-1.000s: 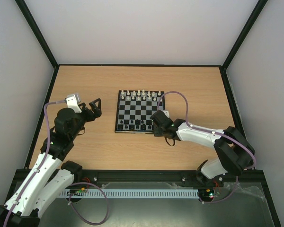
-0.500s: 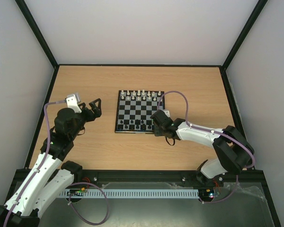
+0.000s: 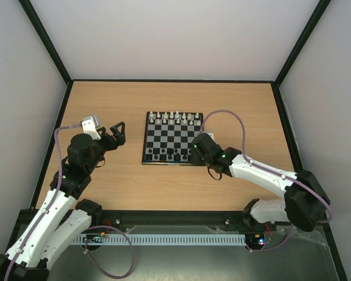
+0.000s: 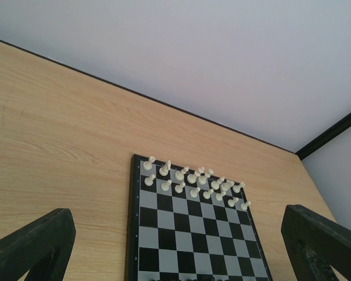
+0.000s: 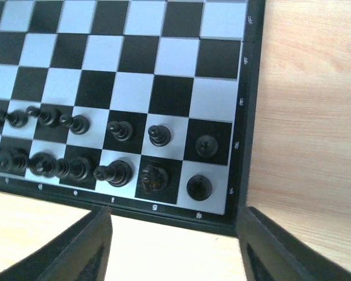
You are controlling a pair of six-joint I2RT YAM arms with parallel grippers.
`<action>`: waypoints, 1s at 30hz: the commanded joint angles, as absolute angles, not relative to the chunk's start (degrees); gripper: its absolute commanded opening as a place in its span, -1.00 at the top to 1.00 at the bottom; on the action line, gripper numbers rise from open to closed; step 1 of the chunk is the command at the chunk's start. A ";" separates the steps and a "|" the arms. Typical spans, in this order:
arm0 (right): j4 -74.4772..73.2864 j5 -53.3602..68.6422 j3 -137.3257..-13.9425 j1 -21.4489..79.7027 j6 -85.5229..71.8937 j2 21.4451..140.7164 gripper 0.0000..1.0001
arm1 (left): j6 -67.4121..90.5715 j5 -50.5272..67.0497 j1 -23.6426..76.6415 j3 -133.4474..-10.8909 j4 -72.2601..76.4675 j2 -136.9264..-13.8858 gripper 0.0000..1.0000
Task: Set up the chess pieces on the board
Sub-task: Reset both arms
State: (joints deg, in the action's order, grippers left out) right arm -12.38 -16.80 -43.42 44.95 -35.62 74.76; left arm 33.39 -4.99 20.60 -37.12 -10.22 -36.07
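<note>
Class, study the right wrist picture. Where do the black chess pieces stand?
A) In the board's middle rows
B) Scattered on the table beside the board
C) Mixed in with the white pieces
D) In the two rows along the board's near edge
D: the black pieces fill the two rows along the near edge of the board, while the white pieces hold the far rows.

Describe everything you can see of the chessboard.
The board is a small flat square of black and pale grey-white checks inside a thin dark border with tiny edge markings. It lies on the wooden table. Black pieces stand in its two near rows, white pieces in its two far rows. The open right gripper hovers at its near right corner.
</note>
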 commanded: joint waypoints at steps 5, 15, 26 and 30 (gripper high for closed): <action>-15.83 -17.20 -43.24 44.71 -35.38 66.37 -0.97 | 33.41 -7.06 20.48 -37.05 -10.21 -36.53 -0.99; -4.63 -32.61 -39.22 41.55 -26.74 54.35 -0.97 | 33.40 -9.77 20.48 -33.88 -1.24 -40.87 -0.99; 20.03 -28.13 -28.72 14.34 -23.96 54.85 -0.97 | 20.93 -27.64 20.43 -28.45 16.58 -48.64 -0.99; 28.52 -31.89 -23.86 11.06 -22.81 57.50 -0.97 | 12.53 -29.64 19.82 -22.30 24.75 -48.51 -0.99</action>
